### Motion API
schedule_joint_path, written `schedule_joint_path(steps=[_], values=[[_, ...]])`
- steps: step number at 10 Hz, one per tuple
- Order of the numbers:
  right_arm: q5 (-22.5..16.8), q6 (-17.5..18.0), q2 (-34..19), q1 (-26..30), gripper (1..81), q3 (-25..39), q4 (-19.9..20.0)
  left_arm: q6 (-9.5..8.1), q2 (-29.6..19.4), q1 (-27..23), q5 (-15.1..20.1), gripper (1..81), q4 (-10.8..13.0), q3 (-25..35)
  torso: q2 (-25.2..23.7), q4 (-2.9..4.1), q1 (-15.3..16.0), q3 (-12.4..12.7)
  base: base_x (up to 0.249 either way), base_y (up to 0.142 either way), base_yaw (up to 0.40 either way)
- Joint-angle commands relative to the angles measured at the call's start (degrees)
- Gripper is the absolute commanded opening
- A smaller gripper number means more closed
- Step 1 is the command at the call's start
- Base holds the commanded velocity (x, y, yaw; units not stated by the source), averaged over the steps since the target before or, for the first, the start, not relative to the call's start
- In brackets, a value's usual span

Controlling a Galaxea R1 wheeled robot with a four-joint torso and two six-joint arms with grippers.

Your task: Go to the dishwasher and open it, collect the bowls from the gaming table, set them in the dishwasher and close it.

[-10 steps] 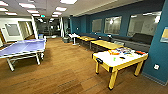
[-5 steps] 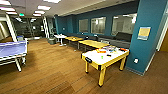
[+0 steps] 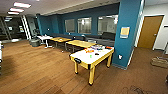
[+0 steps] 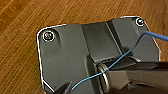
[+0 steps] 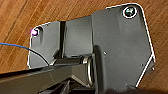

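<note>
Rightward turn past the white-topped, yellow-sided gaming table [image 3: 91,58] with its small coloured items [image 3: 93,50]; grippers' opening cannot be told.

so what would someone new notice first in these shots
Most likely the gaming table, its white top and bright yellow sides standing on the wood floor near the middle of the head view, with small colourful things scattered at its far end. Right behind it rises a tall teal pillar, and a wooden door stands further right.
</note>
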Motion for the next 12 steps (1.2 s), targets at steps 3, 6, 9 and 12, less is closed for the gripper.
schedule_joint_path(steps=[3, 6, 9, 12], values=[[-2.58, -0.11, 0.49, 2.87, 81.1, 0.23, -0.44, 0.23, 0.13, -2.89, 2.8, 81.1, -0.1, -0.04, 0.0, 0.0, 0.0, 0.0, 0.0, 0.0, -0.351], [-2.58, -0.11, 0.58, 3.04, 81.1, 0.32, -0.44, 0.23, 0.13, -2.89, 2.8, 81.1, -0.1, -0.04, 0.0, 0.0, 0.0, 0.0, 0.0, 0.0, -0.248], [-2.58, -0.11, 0.57, 3.05, 81.1, 0.32, -0.44, 0.14, 0.05, -2.89, 2.8, 81.1, -0.28, -0.04, 0.0, 0.0, 0.0, 0.0, 0.0, 0.0, -0.073], [-2.58, -0.2, 0.58, 2.87, 81.1, 0.32, -0.44, -0.04, 0.13, -2.89, 2.8, 81.1, -0.2, 0.04, 0.0, 0.0, 0.0, 0.0, 0.0, 0.0, 0.0]])
